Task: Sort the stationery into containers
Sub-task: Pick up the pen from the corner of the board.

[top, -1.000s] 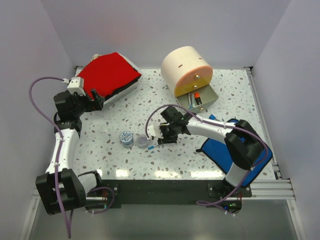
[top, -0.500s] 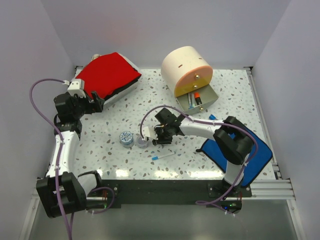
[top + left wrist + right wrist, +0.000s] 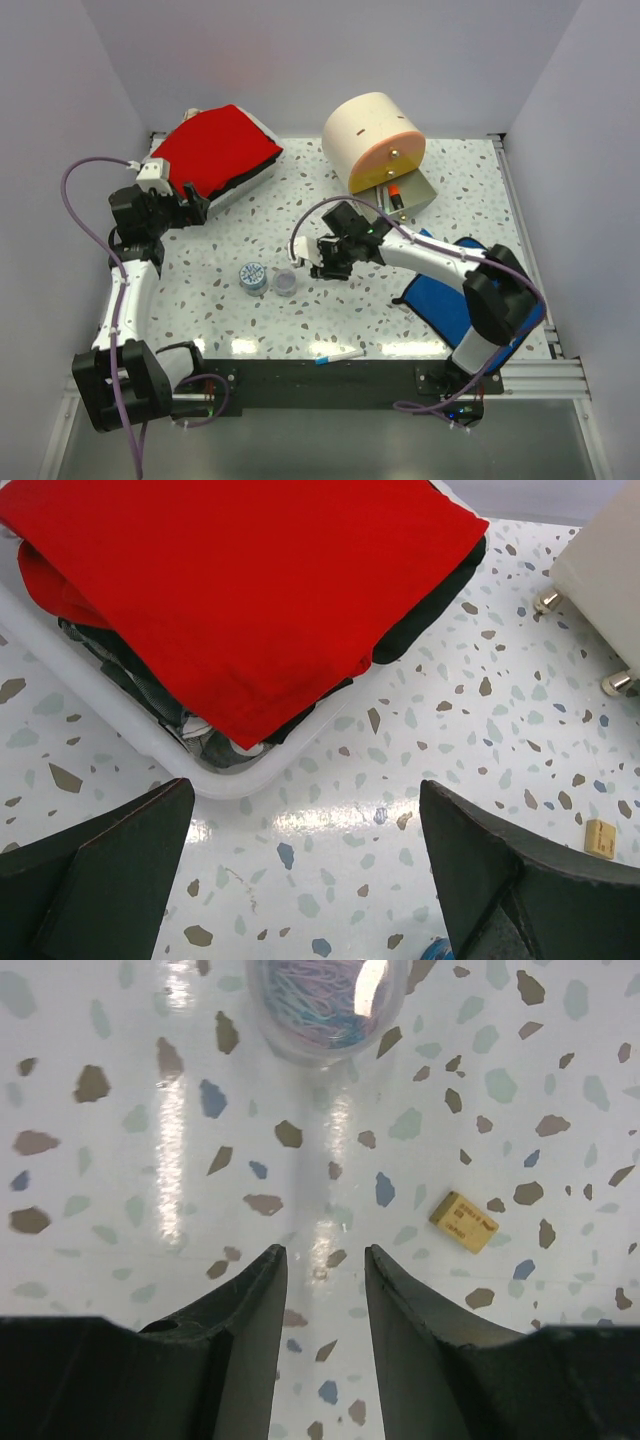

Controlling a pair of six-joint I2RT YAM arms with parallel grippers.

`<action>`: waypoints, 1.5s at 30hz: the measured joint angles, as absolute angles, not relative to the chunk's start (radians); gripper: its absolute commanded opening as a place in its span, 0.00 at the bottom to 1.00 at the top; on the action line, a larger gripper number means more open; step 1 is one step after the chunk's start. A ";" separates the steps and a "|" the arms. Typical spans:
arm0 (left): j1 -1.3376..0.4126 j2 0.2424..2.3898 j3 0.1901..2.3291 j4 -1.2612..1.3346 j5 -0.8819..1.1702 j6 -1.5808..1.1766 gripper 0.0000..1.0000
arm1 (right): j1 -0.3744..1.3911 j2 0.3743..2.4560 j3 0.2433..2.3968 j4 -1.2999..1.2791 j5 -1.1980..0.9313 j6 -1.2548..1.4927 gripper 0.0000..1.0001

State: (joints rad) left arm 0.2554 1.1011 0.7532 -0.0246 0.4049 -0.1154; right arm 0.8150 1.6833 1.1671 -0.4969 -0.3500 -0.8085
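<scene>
Containers first: the cream drum [image 3: 372,135] stands behind my right gripper [image 3: 322,1252], well apart. The red-topped white case [image 3: 230,780] is just ahead of my left gripper [image 3: 305,790], whose jaws gape wide and empty. My right jaws stand partly apart, grasping nothing. The clear round tub [image 3: 325,1000] lies straight ahead, the tan cube [image 3: 464,1222] ahead-right.

Cream drum [image 3: 368,132] at back, on its side | bottom drawer [image 3: 421,192] open, orange-black highlighter [image 3: 394,196] inside | red-topped white case [image 3: 215,150] back left | blue-patterned roll [image 3: 254,277] just beside clear round tub [image 3: 285,283], centre | tan cube [image 3: 465,1222] flat nearby | blue-tipped pen [image 3: 338,356] at front edge.
</scene>
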 measured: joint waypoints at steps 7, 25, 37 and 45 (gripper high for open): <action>0.255 1.101 0.753 -0.025 0.407 -0.116 1.00 | 0.812 1.530 1.095 -0.678 -0.441 -0.831 0.43; 0.255 1.054 0.716 -0.052 0.376 -0.117 1.00 | 1.066 1.310 0.794 -0.552 -0.321 -0.479 0.55; 0.255 0.984 0.688 -0.050 0.358 -0.112 1.00 | 1.153 1.325 0.780 -0.452 -0.221 -0.249 0.56; 0.255 0.934 0.688 -0.059 0.327 -0.081 1.00 | 1.232 1.405 0.780 -0.436 -0.136 -0.189 0.51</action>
State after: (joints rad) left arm 0.2554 0.9340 0.6880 -0.0589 0.3271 -0.0814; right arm 1.2324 1.4048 0.7799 -0.4362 -0.1356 -0.1890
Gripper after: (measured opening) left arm 0.997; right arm 0.527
